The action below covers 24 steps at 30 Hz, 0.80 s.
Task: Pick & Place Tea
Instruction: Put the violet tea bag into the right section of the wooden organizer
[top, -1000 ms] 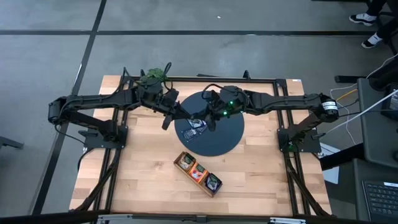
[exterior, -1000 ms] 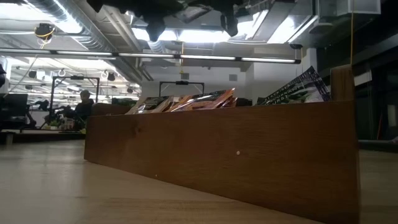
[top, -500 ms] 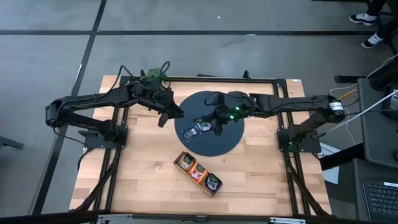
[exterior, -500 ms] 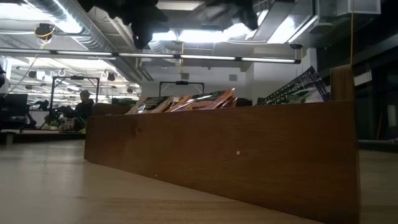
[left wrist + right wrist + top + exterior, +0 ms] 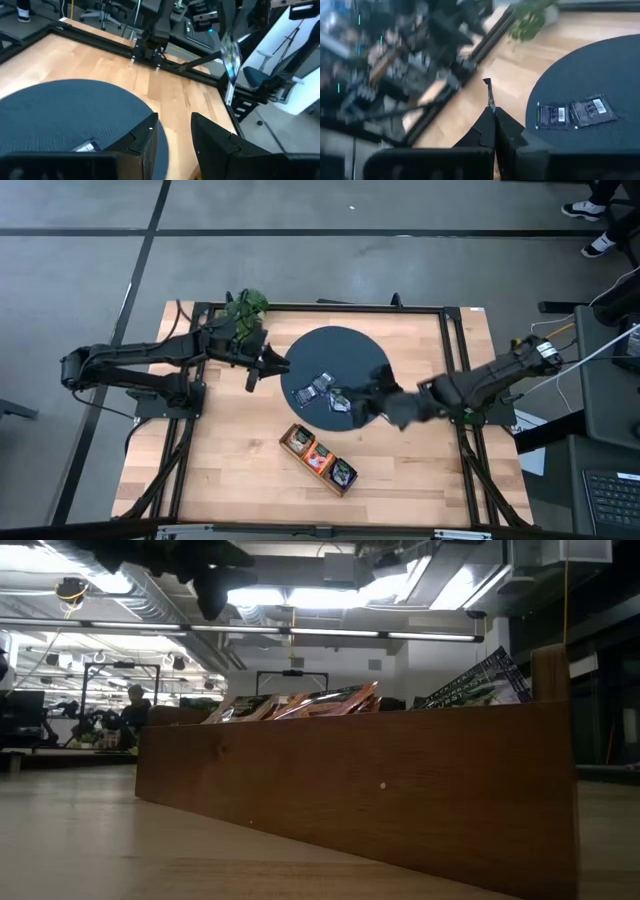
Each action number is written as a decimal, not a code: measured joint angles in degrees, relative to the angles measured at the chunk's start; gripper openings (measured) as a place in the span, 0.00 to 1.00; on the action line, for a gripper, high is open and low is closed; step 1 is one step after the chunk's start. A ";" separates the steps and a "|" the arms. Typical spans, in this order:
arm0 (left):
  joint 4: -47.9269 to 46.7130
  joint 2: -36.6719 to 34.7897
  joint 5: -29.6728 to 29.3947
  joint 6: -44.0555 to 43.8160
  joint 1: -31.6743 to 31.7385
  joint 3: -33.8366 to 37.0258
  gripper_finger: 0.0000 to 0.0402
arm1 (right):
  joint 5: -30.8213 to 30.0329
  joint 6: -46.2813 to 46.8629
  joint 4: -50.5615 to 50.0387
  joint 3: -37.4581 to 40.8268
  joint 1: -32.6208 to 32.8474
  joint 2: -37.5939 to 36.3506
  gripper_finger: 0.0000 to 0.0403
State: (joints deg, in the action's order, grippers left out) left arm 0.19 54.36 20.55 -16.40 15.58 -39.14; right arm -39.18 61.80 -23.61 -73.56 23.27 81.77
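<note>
- Two tea sachets (image 5: 312, 389) lie flat on the dark round mat (image 5: 352, 352), side by side and touching or nearly so
- One more tea sachet (image 5: 490, 97) is up in the air, pinched in the right tool (image 5: 339, 400)
- That right tool is clenched tight on the thin edge of this held sachet, which sticks straight out past the tips
- From above, the right tool hangs over the near part of the mat, just beside the two flat sachets
- From the left wrist, the held sachet (image 5: 230, 56) shows far off, hanging down from the other arm
- The left tool (image 5: 252, 376) is at the left edge of the mat, near the leafy green plant (image 5: 245, 304)
- Its two dark fingers (image 5: 216, 141) stand apart with a gap between them and nothing in it, so it is let go and empty
- The long wooden tray (image 5: 317, 473) sits on the light wood surface (image 5: 225, 455), near the mat but not touching it
- The tray has three parts, and each part has sachets in it (image 5: 320, 457)
- From low down, the tray's brown wall (image 5: 350, 790) fills much of the view, and sachets (image 5: 335, 700) poke up over its top, leaning
- Far off in the room behind, a person (image 5: 131, 706) can be seen
</note>
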 joint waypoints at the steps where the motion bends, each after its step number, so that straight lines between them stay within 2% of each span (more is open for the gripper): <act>1: 0.01 -0.85 0.05 -0.57 -0.19 0.72 0.28 | -3.14 2.34 0.06 0.00 1.34 0.28 0.00; 8: 0.07 -6.61 1.06 -3.06 -1.16 5.13 0.28 | -16.98 17.85 -0.35 0.00 8.56 5.69 0.00; 15: 0.00 -11.46 1.21 -5.95 -2.36 8.96 0.28 | -26.08 28.88 3.98 0.00 12.42 15.17 0.00; 19: -0.38 -12.86 1.21 -7.76 -2.98 9.71 0.28 | -27.16 29.96 8.20 0.00 13.07 19.73 0.00; 24: -0.37 -13.51 1.21 -8.97 -3.96 9.71 0.28 | -27.21 37.62 8.60 0.00 15.82 22.86 0.00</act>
State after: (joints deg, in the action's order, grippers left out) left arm -0.18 40.85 21.76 -25.37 11.62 -29.43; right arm -66.39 99.42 -15.01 -73.56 39.09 104.63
